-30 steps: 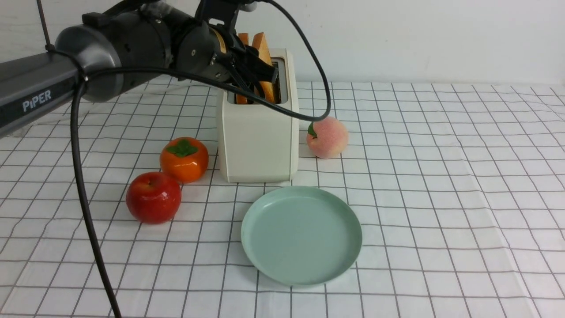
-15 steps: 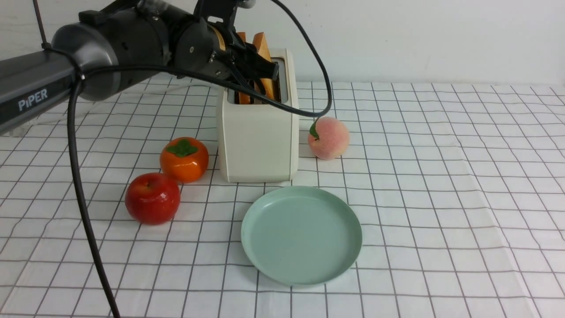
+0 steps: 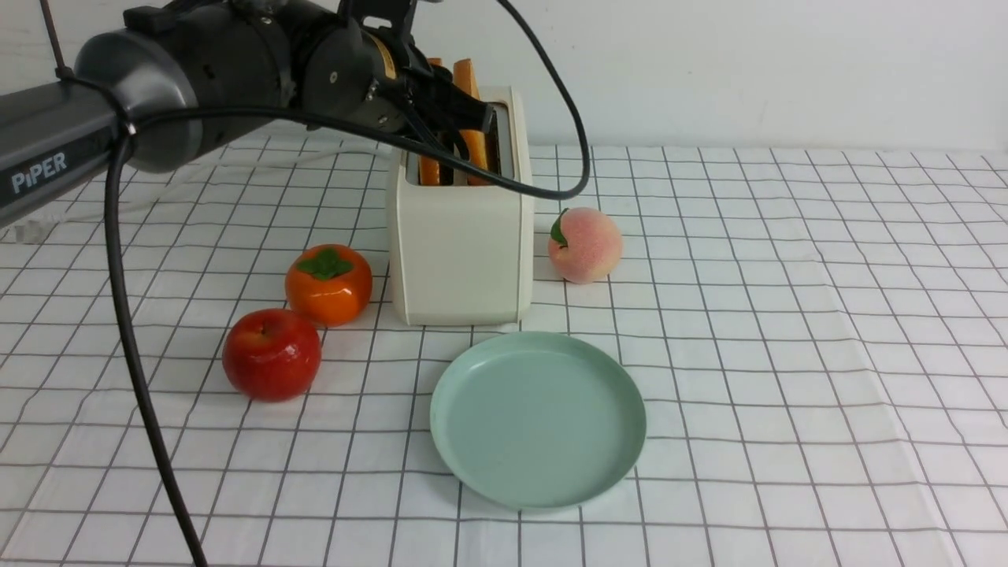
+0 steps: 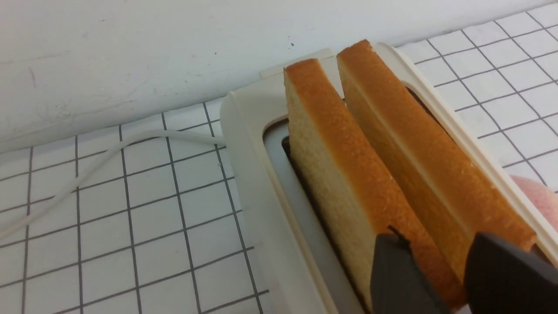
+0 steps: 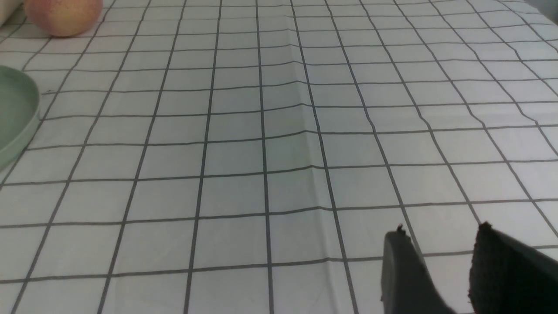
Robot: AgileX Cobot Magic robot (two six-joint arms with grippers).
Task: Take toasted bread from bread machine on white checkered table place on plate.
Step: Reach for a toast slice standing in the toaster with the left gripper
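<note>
My L gripper (image 4: 438, 244) hangs over the near end of the bread machine (image 3: 461, 252). Its jaws are parted to about a slice's width. Wrist cam shows the two dark fingers (image 4: 401, 274) at the near ends of the toasted bread: one finger is in front of the slice (image 4: 340, 174) on the cord side, the other by the second slice (image 4: 414, 144). I can't tell if either pad touches crust, and there's no firm hold on anything.

Both slices stand upright side by side in the slots, tops well above the grey panel. The white cord (image 4: 87, 174) trails off along the wall.

The plate (image 3: 538, 421) lies on the white checkered table (image 3: 787, 315) just in front of the machine, not touching it. A persimmon (image 3: 328, 285) and an apple (image 3: 272, 354) sit to the machine's L and a peach (image 3: 584, 246) to its R.

My R gripper (image 5: 441, 231) hovers low over bare cloth, fingers apart, holding nothing.
</note>
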